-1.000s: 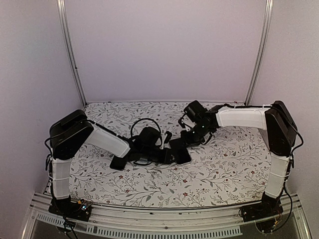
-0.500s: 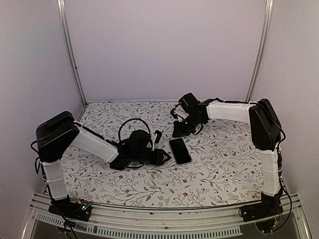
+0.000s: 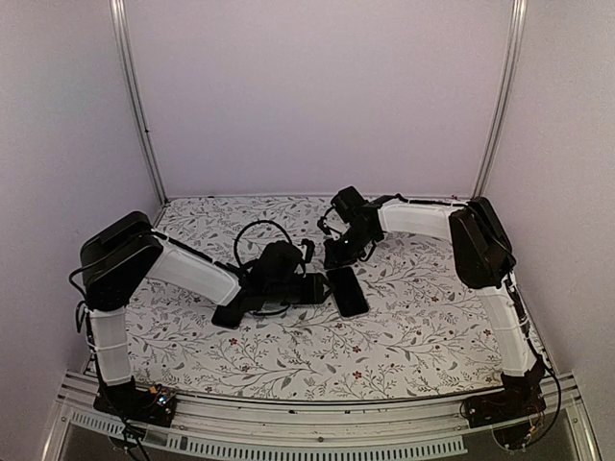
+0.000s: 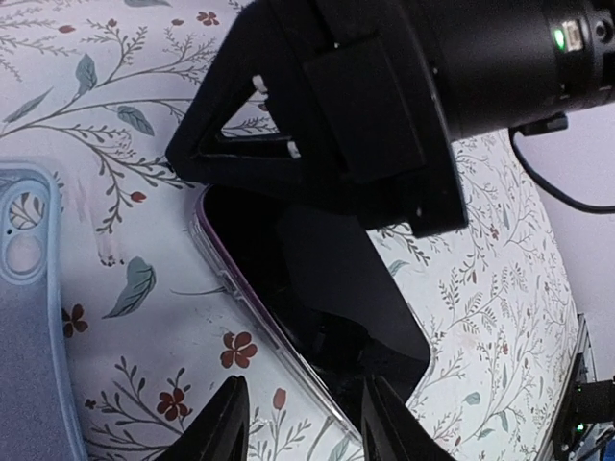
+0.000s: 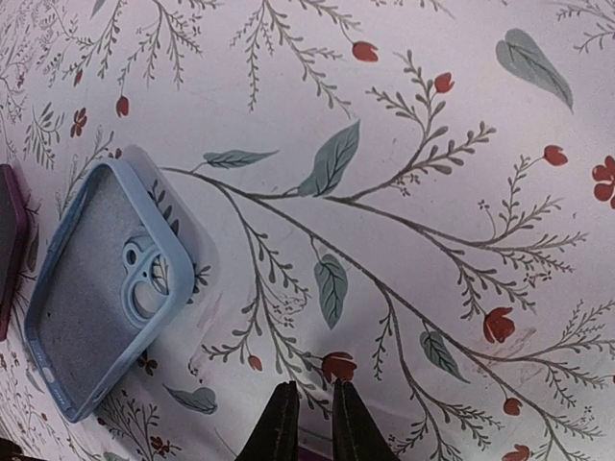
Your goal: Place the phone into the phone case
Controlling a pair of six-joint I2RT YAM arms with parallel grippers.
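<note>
Left tool [image 4: 300, 415]: low over the table [image 3: 432, 327] on the near side of the phone; fingers [image 4: 219, 423] spread, with the phone's near end lying ahead of the gap between them; they pinch nothing that shows.
Phone [image 4: 317, 288]: flat on the table, dark face up, near the middle of the cloth; free of both tools as far as the views tell; in the top view it sits just right of the left tool.
Case [image 5: 96, 288]: light blue, flat on the table, open side up, camera cut-out plain to see; hollow bare, nothing in it; just beside the phone on its left side, with a strip of table between them in the left wrist view; in the top view it is mostly hidden under the arms.
Right tool [image 5: 314, 418]: at the far end of the phone, hanging low over bare cloth; fingers almost pressed together, only a thin gap between, nothing seen in it; the case lies off to one side of it, untouched.
Done: by my reading little beyond bringing both tools close; phone and case lie side by side but apart.
Left: the whole fitting; a hold on the phone, lining it up over the open case, pressing it into the rim; the case will likely need steadying by the other tool.
</note>
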